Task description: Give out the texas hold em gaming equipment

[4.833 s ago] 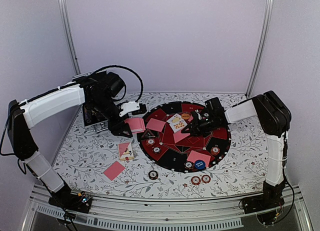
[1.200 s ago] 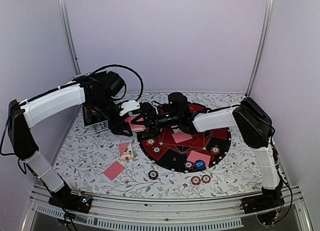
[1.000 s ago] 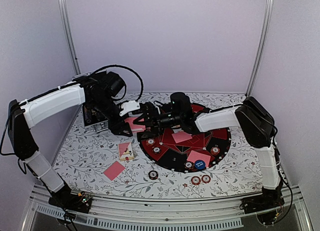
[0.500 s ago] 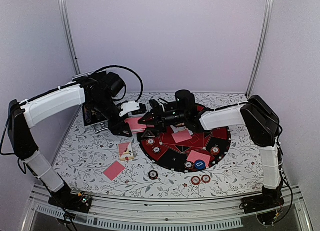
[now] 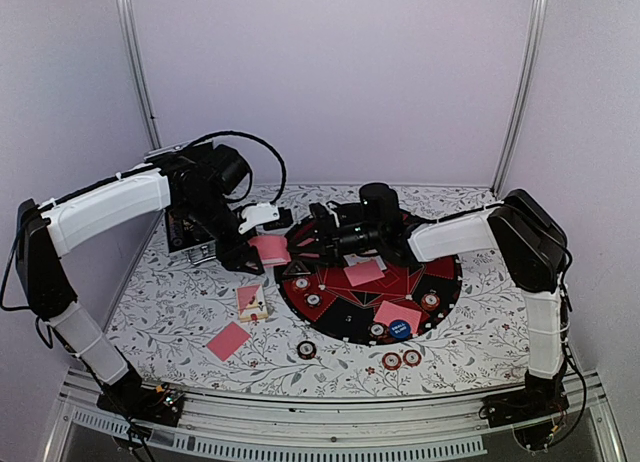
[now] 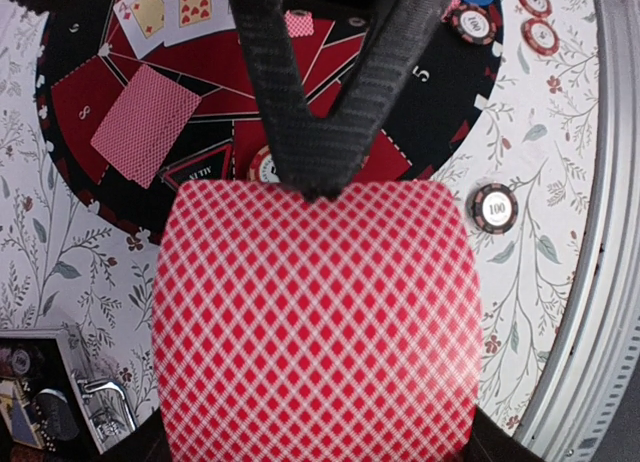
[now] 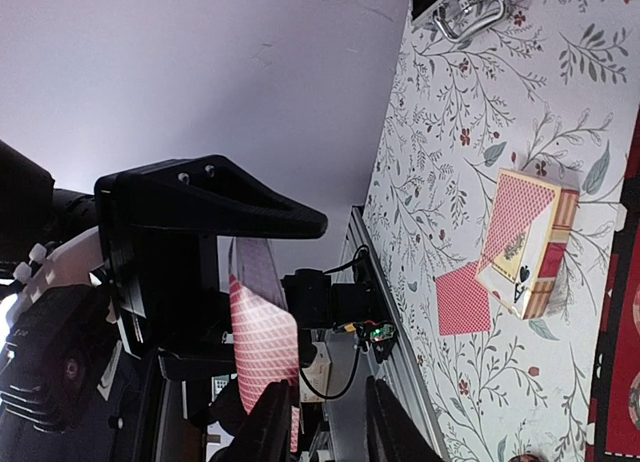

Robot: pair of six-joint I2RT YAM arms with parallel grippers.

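Well, the left claw is clamped tight on the pink-backed cards. The right claw's 2 black fingers form a V at the top edge, and the stack fills the lower half of the left wrist view. From the top camera that stack hangs left of centre, above the floral table, just off the left rim of the round black-and-red board.

The right claw sits close on the stack's right side. In the right wrist view its fingers stand apart at the bottom edge with a clear gap between them. The cards show edge-on by the left finger, and I cannot tell whether they touch.

On the board, a face-down card lies near centre, and the blue button disc sits at the lower rim. Below the board, 2 red-and-white chips lie side by side, with a darker chip to their left. Lower left, a card box lies near 1 loose pink card.
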